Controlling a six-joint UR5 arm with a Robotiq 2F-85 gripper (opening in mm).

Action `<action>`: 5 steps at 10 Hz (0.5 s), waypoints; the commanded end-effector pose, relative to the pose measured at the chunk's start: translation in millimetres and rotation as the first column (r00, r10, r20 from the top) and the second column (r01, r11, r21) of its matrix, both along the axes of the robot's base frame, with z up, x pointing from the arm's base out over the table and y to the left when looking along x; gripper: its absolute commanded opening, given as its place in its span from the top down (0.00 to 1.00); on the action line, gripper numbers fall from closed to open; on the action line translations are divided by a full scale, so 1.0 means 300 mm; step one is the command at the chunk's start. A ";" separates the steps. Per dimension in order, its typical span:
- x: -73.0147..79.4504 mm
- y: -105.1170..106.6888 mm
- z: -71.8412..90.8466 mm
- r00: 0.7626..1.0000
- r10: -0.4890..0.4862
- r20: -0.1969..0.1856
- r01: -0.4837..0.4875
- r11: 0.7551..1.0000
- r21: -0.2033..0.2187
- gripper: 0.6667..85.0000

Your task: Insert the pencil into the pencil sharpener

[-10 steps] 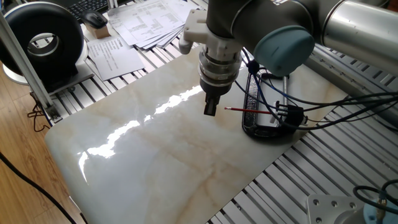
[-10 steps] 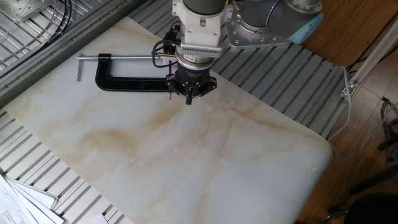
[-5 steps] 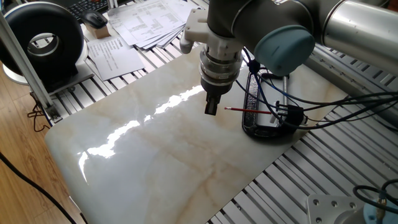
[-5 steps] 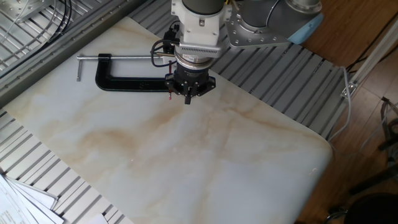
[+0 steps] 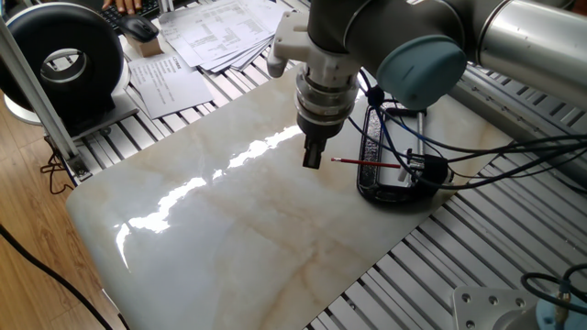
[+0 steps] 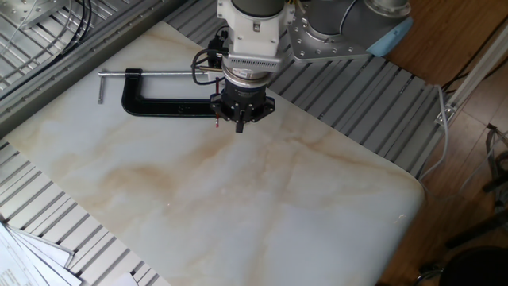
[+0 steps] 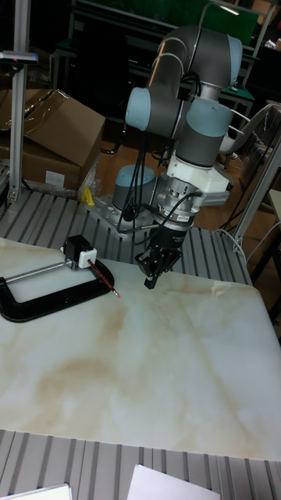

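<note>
the jaws look pressed together with nothing between them; the gripper [image 7: 151,279] points straight down well above the pale marble slab [image 5: 229,238], near its back edge; the pencil [image 7: 103,279] is already seated in the pencil sharpener [image 7: 78,252], its red shaft sloping out from the block's whitish face down to a pinkish tip at the slab (in one fixed view the shaft [image 5: 365,164] runs level across the clamp's frame); the sharpener sits pinched in the black c-clamp [image 6: 163,105], whose silver screw [image 6: 159,74] stretches away to one side; gripper and pencil stand apart, the pencil's free end just beside the fingertips in the other fixed view; papers [image 5: 215,32] lie beyond the slab.
</note>
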State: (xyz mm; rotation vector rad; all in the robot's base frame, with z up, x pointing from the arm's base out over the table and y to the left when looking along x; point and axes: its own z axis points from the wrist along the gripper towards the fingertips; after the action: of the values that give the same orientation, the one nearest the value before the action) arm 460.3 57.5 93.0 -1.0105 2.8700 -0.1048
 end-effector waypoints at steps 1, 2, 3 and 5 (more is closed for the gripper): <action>0.004 -0.008 0.003 1.000 0.003 0.001 -0.003 1.000 -0.007 0.99; 0.007 -0.006 0.002 1.000 -0.002 0.003 0.002 1.000 -0.003 0.99; 0.005 -0.004 0.006 1.000 -0.003 0.004 0.003 1.000 -0.002 0.99; 0.020 0.031 0.009 1.000 -0.006 0.015 0.006 1.000 0.017 0.99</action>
State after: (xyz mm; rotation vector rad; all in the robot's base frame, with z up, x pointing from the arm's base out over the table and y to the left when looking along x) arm 462.7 57.8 93.8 -1.0118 2.8646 -0.1159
